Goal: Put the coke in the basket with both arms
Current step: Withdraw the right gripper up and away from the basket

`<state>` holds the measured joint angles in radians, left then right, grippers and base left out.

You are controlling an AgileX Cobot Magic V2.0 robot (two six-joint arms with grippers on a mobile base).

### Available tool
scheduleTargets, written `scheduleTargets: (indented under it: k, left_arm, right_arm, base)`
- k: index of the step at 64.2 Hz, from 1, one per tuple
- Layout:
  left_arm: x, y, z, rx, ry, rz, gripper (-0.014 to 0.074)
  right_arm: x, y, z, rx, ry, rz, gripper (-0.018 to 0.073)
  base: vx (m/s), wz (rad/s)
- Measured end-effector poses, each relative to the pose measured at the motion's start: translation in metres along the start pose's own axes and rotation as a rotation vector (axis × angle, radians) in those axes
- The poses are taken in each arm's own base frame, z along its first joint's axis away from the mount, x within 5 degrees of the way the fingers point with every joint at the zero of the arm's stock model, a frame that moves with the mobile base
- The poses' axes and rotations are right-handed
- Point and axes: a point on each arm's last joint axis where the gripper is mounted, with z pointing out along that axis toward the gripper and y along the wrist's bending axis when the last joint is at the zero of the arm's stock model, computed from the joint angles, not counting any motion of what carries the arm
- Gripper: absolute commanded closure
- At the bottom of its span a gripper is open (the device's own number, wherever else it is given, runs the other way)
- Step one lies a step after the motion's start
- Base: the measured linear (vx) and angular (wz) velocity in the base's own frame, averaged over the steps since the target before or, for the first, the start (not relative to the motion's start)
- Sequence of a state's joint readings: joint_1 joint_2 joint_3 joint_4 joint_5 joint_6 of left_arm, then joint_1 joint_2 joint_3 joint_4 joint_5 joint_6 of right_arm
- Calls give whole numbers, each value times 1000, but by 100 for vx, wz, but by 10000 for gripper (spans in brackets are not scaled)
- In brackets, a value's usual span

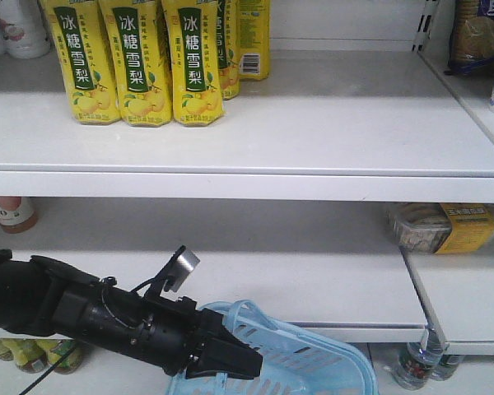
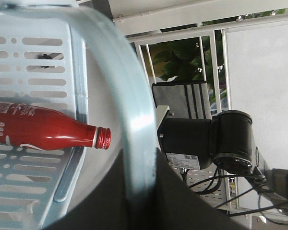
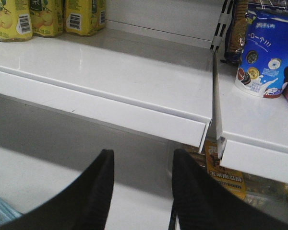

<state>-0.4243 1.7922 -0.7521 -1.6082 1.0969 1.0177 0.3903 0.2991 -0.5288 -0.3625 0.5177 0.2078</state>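
The coke (image 2: pixel 43 129), a slim red bottle with a red cap, lies on its side inside the light blue basket (image 2: pixel 38 57), cap pointing toward the handle. The basket's blue handle (image 2: pixel 134 110) runs between the jaws of my left gripper (image 2: pixel 140 160), which is shut on it. In the front view the left gripper (image 1: pixel 235 360) clamps that handle at the near rim of the basket (image 1: pixel 321 362), below the lower shelf. My right gripper (image 3: pixel 141 160) is open with nothing between its fingers, facing the shelves. The coke is hidden in the front view.
Yellow pear-drink cartons (image 1: pixel 140 62) stand on the upper shelf (image 1: pixel 313 123). A blue cookie pack (image 3: pixel 266 52) sits on the neighbouring shelf. Packaged snacks (image 1: pixel 449 226) lie at the right of the lower shelf, with bottles (image 1: pixel 412 366) beneath. A black arm joint (image 2: pixel 206 139) is beside the basket.
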Motion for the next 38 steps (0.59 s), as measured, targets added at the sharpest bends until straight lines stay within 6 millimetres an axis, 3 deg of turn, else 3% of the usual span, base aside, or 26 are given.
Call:
scheduleTargets:
  k: [24, 38]
  left_arm:
    - [0, 0, 0, 0, 0, 0, 602]
    - [0, 0, 0, 0, 0, 0, 602]
  right_arm:
    - [48, -1, -31, 17, -42, 56, 273]
    - [76, 6, -18, -14, 24, 74, 273]
  base:
    - [0, 0]
    - [0, 0]
